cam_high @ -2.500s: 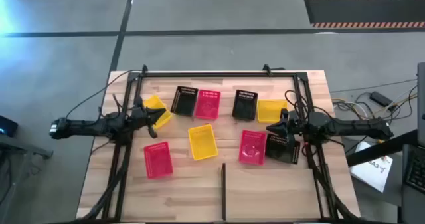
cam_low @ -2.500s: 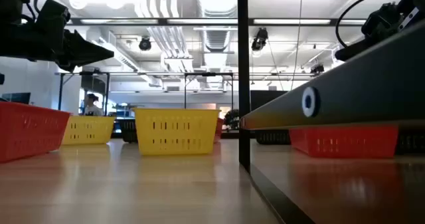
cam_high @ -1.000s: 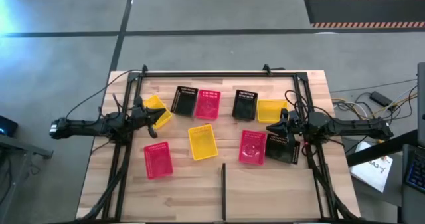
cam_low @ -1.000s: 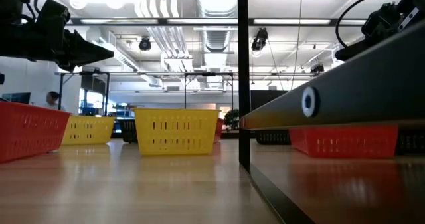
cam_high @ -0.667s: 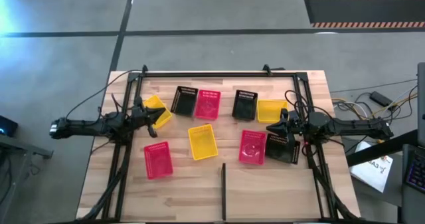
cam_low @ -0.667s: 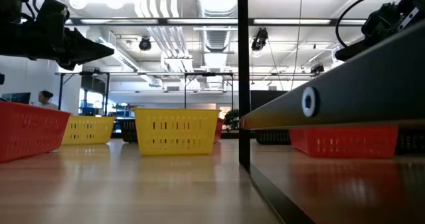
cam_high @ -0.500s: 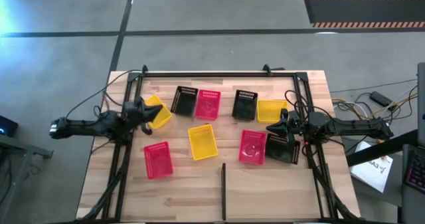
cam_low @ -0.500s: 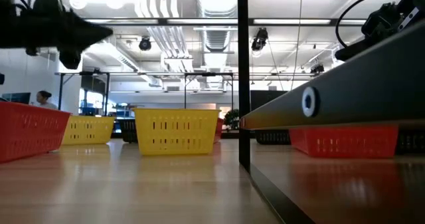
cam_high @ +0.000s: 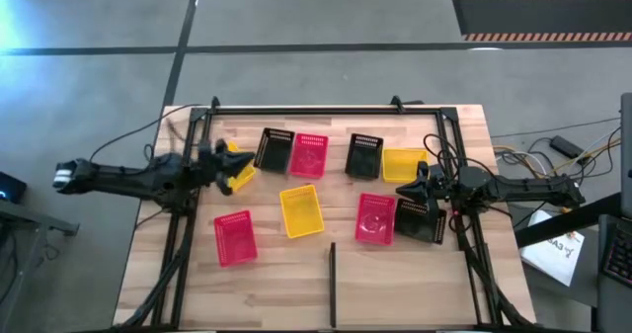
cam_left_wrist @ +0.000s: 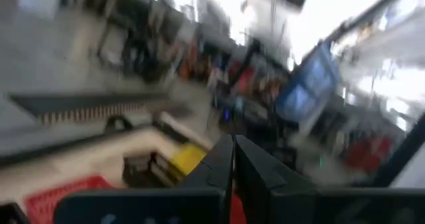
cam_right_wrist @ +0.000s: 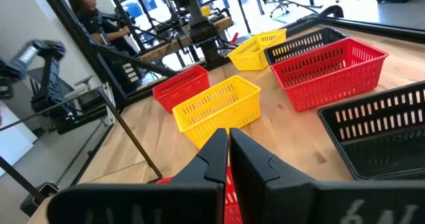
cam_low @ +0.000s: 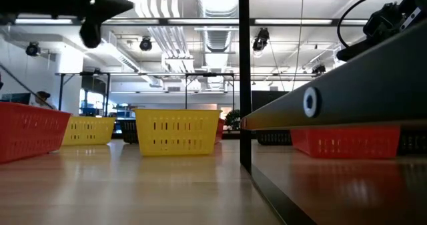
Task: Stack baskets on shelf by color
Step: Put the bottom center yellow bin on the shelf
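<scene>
Baskets scattered on tabletop, none stacked yet; left arm raised, right arm low over the side edges.

L to R: left gripper [cam_high: 229, 160], fingers together w/ nothing held, hangs over the yellow basket [cam_high: 237, 170] near the left edge, arm stretched in flat. Pink-red basket [cam_high: 235, 237] sits toward the front-left, another yellow basket [cam_high: 301, 210] mid-table. Prob. light, stiff mesh plastic, slippery: pinch a rim wall. Right gripper [cam_high: 405, 190], pinched empty, reaches inward level beside a black basket [cam_high: 418, 219] by the right edge.

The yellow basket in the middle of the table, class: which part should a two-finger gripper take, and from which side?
Take one long wall of the yellow basket at its rim, coming from above. It sits upright and open, apart from its neighbours, so one finger could likely slip inside and one outside. The left gripper, over the table's left side, seems nearer.
</scene>
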Robot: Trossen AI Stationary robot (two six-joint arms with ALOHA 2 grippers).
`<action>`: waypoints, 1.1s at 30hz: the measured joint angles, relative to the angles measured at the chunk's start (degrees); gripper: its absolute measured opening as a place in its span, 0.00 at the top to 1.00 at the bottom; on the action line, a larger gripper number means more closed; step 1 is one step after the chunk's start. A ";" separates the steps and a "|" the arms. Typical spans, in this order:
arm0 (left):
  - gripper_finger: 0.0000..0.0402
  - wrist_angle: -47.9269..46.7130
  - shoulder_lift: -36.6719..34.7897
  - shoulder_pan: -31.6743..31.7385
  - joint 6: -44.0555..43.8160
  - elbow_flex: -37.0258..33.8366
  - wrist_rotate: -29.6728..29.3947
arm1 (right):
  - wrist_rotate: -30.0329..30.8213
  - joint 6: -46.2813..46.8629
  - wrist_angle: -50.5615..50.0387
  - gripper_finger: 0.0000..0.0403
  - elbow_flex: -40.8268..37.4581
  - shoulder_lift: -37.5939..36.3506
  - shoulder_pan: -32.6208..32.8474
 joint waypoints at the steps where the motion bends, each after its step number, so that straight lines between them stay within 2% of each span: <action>1: 1.00 -3.01 3.54 -0.04 -1.31 2.68 0.87 | -0.02 0.00 0.02 0.98 -0.02 0.00 0.00; 6: 1.00 -20.20 19.24 -0.06 -8.33 15.69 7.89 | 0.01 -0.01 0.03 0.98 -0.01 0.01 0.01; 12: 1.00 -35.42 33.62 -1.40 -8.97 30.27 17.22 | -0.04 0.00 0.04 0.98 0.00 0.52 0.00; 18: 1.00 -36.07 43.55 -4.71 -4.15 38.61 25.51 | -0.02 0.00 0.02 0.98 -0.02 1.06 0.00; 24: 0.99 -35.76 50.94 -7.57 0.22 43.06 25.94 | -0.02 0.00 0.02 0.98 -0.01 1.07 0.01; 28: 0.91 -36.06 54.47 -7.67 0.03 45.33 26.08 | -0.02 0.00 0.02 0.98 -0.01 1.07 0.02; 33: 0.75 -37.15 56.89 -7.57 0.04 47.73 23.48 | -0.02 0.00 0.02 0.98 0.00 1.07 0.00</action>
